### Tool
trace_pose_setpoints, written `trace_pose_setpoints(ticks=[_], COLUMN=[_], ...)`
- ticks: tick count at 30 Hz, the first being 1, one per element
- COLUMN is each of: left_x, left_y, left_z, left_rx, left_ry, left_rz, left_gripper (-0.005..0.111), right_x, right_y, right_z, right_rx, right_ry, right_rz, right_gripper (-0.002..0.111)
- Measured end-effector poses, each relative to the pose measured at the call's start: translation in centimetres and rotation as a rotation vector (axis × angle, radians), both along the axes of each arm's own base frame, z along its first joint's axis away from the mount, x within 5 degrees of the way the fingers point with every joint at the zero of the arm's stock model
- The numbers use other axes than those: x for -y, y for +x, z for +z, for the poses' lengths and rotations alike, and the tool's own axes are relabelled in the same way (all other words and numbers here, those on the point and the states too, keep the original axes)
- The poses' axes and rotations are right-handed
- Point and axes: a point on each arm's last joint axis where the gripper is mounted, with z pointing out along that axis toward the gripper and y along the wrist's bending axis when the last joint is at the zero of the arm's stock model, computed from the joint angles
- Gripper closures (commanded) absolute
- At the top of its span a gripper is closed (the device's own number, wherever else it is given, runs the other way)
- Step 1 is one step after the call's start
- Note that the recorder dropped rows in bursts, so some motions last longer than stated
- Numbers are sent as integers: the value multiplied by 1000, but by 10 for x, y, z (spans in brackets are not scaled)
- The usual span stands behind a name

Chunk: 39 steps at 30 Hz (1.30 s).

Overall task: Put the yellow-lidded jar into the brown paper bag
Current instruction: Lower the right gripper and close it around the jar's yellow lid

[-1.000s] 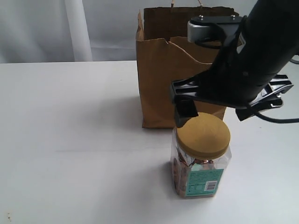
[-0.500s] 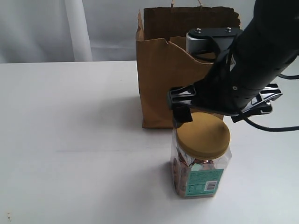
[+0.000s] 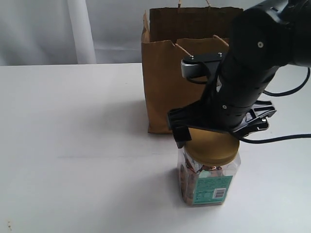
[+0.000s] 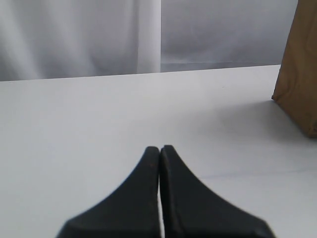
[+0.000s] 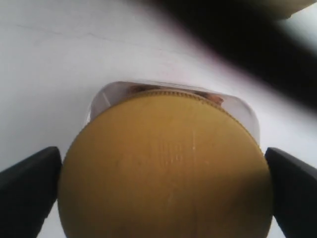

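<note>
The yellow-lidded jar stands on the white table just in front of the brown paper bag, which is upright with its top open. My right gripper is low over the jar, open, with one black finger on each side of the mustard lid and close to its rim. The arm hides only the back edge of the lid in the exterior view. Off to the side, my left gripper is shut with nothing in it, above bare table, with a corner of the bag in its view.
The white table stretches left of the jar and bag. A pale curtain hangs behind the table's far edge. A black cable trails from the right arm toward the right side.
My right gripper has come down and slightly left, from just above and behind the lid to level with it, its fingers now on either side. Jar and bag have not moved.
</note>
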Motion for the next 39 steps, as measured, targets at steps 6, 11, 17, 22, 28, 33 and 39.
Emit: trace_pose_setpoints(ticks=[6, 11, 17, 22, 28, 33, 39], left_x=[0, 0, 0, 0, 0, 0, 0], left_y=[0, 0, 0, 0, 0, 0, 0], left_z=[0, 0, 0, 0, 0, 0, 0], left_rx=[0, 0, 0, 0, 0, 0, 0], left_ry=[0, 0, 0, 0, 0, 0, 0], left_rz=[0, 0, 0, 0, 0, 0, 0], left_gripper=[106, 106, 106, 106, 106, 106, 106], right_x=[0, 0, 0, 0, 1, 1, 2], right_y=[1, -1, -1, -1, -2, -3, -5], right_z=[-6, -7, -7, -7, -8, -8, -8], right_rx=[-21, -39, -43, -45, -57, -70, -93], right_ry=[-5, -12, -14, -15, -15, -20, -28], right_rz=[-10, -14, -14, -14, -19, -20, -7], right_gripper=[3, 3, 3, 6, 56, 108, 108])
